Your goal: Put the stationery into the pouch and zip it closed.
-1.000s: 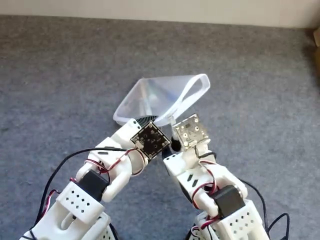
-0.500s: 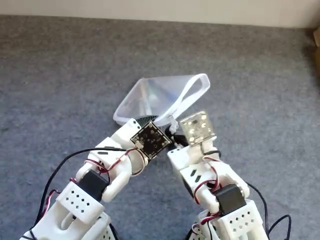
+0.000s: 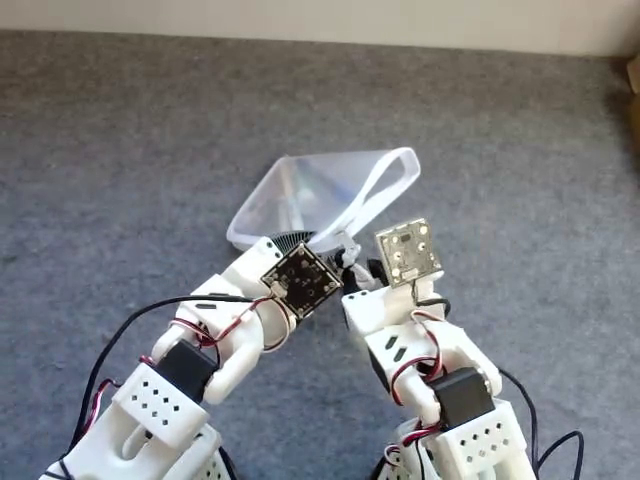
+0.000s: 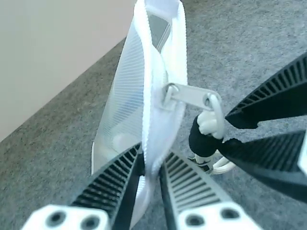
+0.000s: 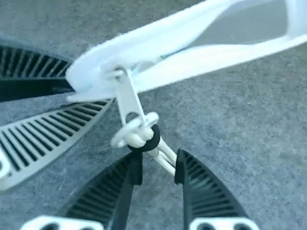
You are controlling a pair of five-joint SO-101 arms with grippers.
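Nearest, the left gripper (image 4: 149, 175) is clenched on the near corner of the translucent pouch (image 3: 300, 195), pinning its zipper tape. Just at its 3 o'clock, the right gripper (image 5: 158, 167) is partly open at the pull cord (image 5: 164, 157), which runs from the metal pull tab (image 5: 127, 98). Farther off, toward 12 o'clock, the pouch lies on grey carpet (image 3: 120, 150), its mouth gaping toward 1 o'clock. The contents are too faint to tell. Zipping looks barely begun, since the tab sits at the held end and the whole run remains.

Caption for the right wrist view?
Right end effector at the zipper pull; left end effector pinching the pouch.
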